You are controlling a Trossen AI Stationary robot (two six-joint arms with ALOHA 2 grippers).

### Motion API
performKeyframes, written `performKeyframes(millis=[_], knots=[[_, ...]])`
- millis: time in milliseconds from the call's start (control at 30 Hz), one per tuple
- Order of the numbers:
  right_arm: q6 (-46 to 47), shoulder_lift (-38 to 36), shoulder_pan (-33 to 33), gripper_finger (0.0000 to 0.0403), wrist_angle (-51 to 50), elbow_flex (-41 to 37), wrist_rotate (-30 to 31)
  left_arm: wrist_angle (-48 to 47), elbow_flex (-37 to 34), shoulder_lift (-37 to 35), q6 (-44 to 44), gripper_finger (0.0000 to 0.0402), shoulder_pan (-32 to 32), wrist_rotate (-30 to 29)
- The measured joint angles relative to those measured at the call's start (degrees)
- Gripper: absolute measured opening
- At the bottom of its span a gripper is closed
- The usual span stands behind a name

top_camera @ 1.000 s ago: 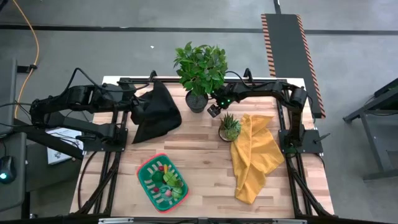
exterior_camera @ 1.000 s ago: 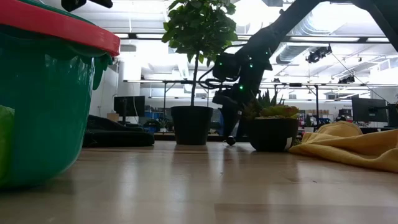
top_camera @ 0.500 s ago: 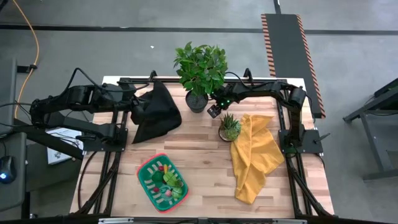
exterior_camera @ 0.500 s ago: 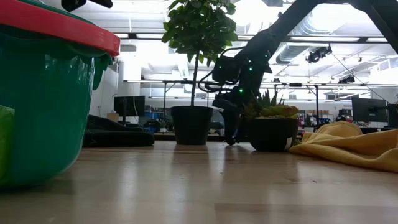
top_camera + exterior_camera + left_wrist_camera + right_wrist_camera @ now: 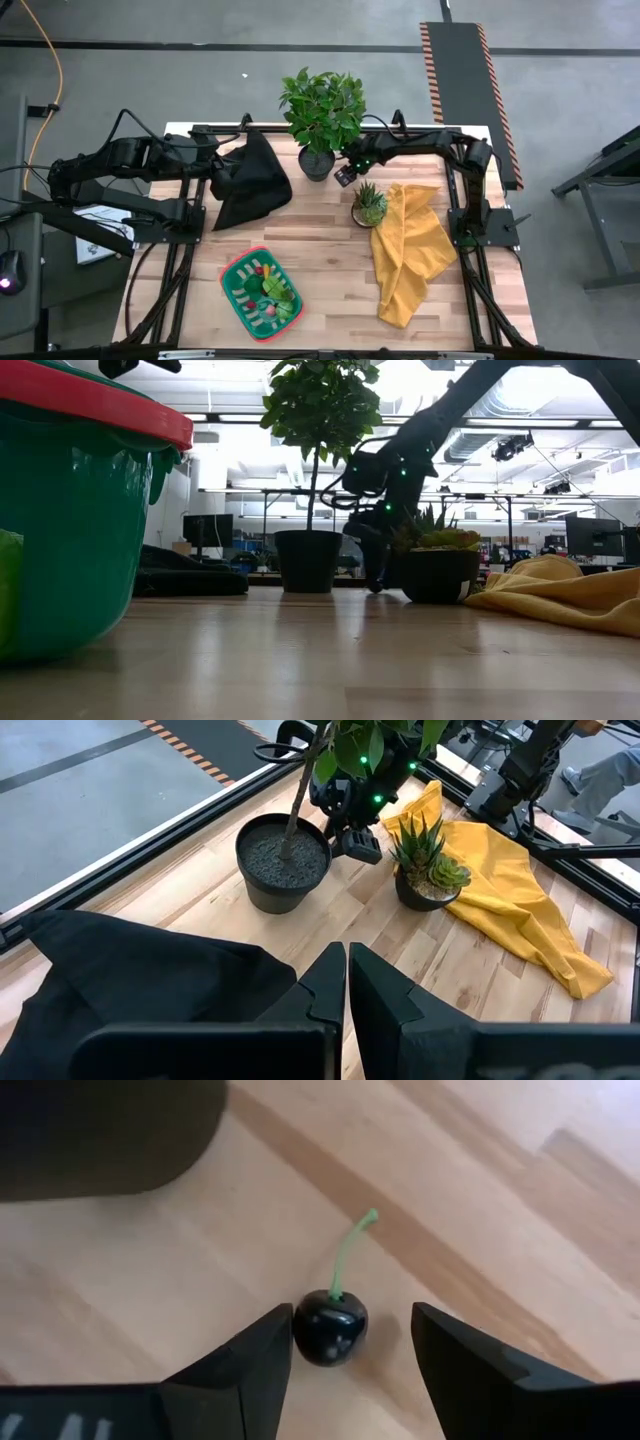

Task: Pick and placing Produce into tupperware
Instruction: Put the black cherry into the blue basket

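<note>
The right gripper (image 5: 350, 1355) stands open around a dark cherry (image 5: 330, 1327) on the table (image 5: 150, 1300), one finger touching it. Its green stem points away from the gripper. The left gripper (image 5: 347, 982) is closed, empty, over the black cloth (image 5: 130, 970).

I saw a small dark cherry (image 5: 330, 1331) with a pale green stem lying on the wood toward the table's twelve o'clock edge. The green, red-rimmed tupperware (image 5: 236, 296) sat near seven o'clock, holding green, red and yellow produce (image 5: 270, 289).
</note>
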Motion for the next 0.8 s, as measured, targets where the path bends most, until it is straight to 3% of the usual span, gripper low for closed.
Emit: performKeyframes(millis=[633,800], knots=[[0.4,0.0,-2.7,0.0194,-1.4,0.0,-1.0,0.0,0.0,0.0,0.1,0.0008,0.0,0.0],[0.3,0.0,-2.7,0.0174,-1.3,0.0,-1.0,0.0,0.0,0.0,0.1,0.0007,0.0,0.0]])
